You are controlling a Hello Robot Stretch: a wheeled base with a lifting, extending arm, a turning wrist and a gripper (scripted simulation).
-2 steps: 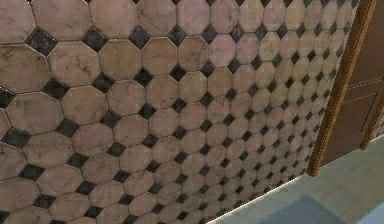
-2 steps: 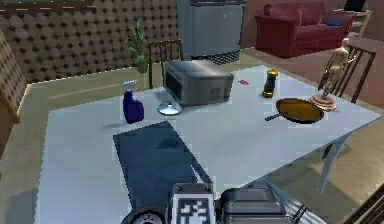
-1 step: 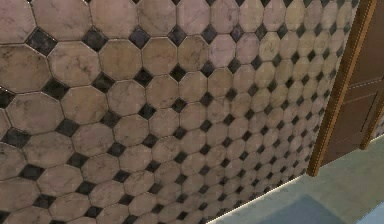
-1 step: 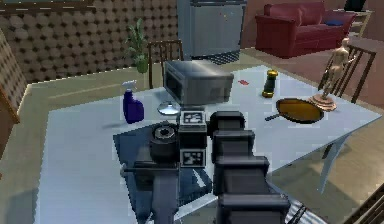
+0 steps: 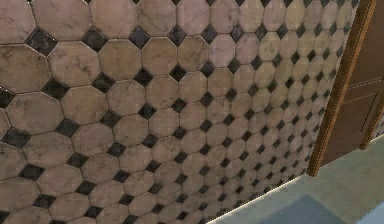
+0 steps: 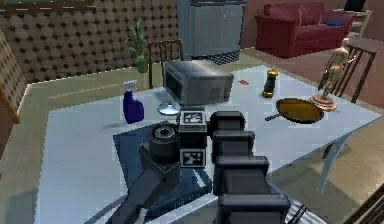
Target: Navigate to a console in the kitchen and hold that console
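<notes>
My gripper [image 6: 158, 150] shows in the arm side view, left of the two white marked squares at the end of the dark arm bar [image 6: 240, 175]. It hangs over a pale table [image 6: 75, 150], with a dark blue mat [image 6: 132, 160] behind it, so I cannot tell whether it holds anything. A grey boxy appliance [image 6: 197, 82] stands on the table just beyond the arm. I cannot pick out a console by shape.
On the table stand a blue spray bottle [image 6: 131, 105], a yellow jar [image 6: 269, 83], a frying pan [image 6: 298, 110] and a wooden figure [image 6: 335, 68]. Behind are a chair [image 6: 165, 55], a fridge [image 6: 212, 28] and a red sofa [image 6: 300, 25]. Ahead rises a tiled wall [image 5: 150, 110] with a wooden door frame [image 5: 335, 90].
</notes>
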